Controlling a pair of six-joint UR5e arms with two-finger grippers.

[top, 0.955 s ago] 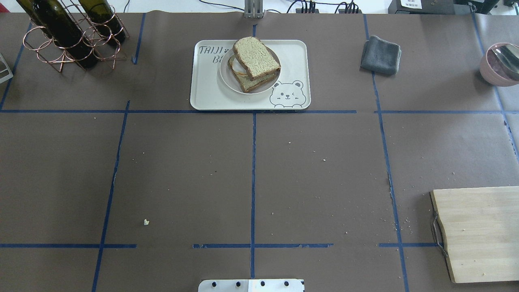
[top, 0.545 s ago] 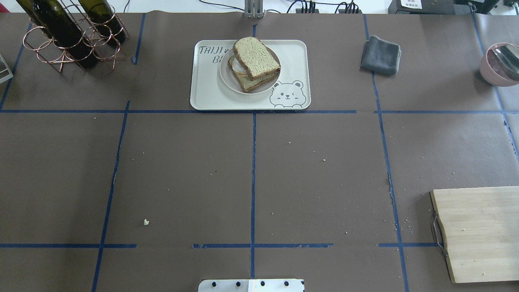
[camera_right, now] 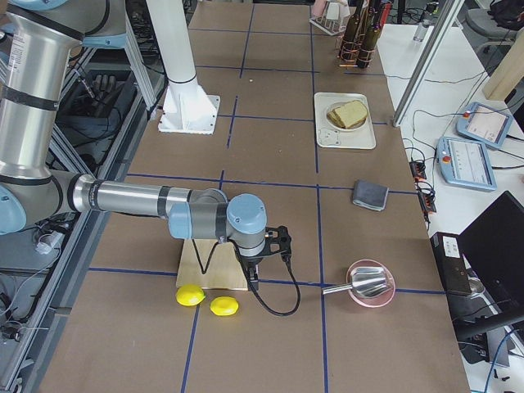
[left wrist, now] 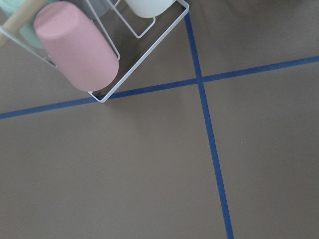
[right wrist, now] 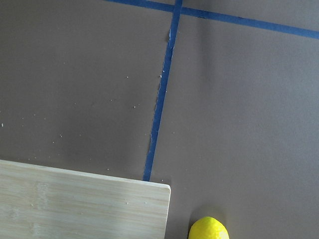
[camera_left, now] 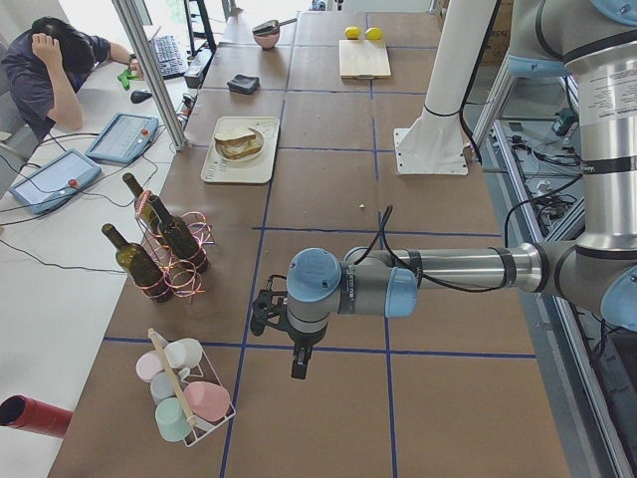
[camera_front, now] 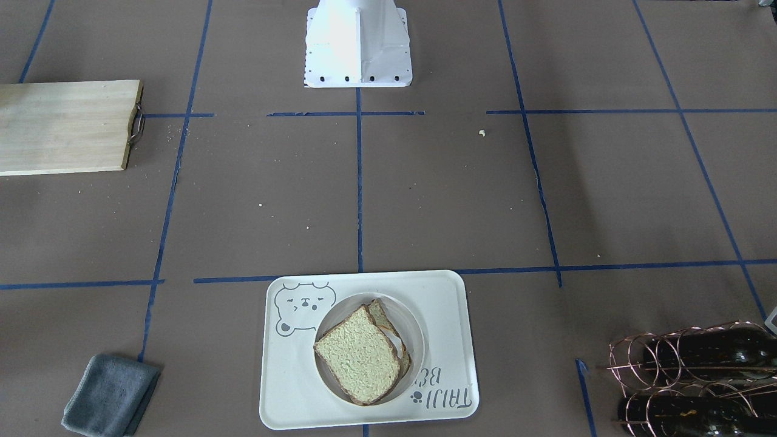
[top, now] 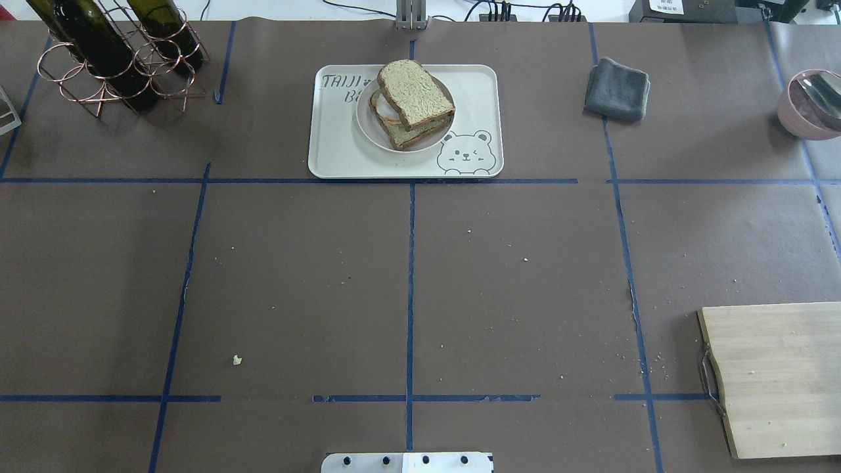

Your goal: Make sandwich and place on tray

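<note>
The sandwich [top: 412, 102] lies on a white plate [top: 366, 125] in the middle of the tray [top: 335, 151], so the task seems complete. The left gripper [camera_left: 263, 311] and the right gripper [camera_right: 282, 241] hang well apart from the tray. Whether they are released or clenched cannot be told from these side views. Probably no further grasp is needed.

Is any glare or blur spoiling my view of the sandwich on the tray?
Overhead exterior: sandwich and tray sharp, evenly lit, no glare. Exterior front-facing: equally clear; only the white robot base washes out. Side views: sandwich small, detail lost.
</note>
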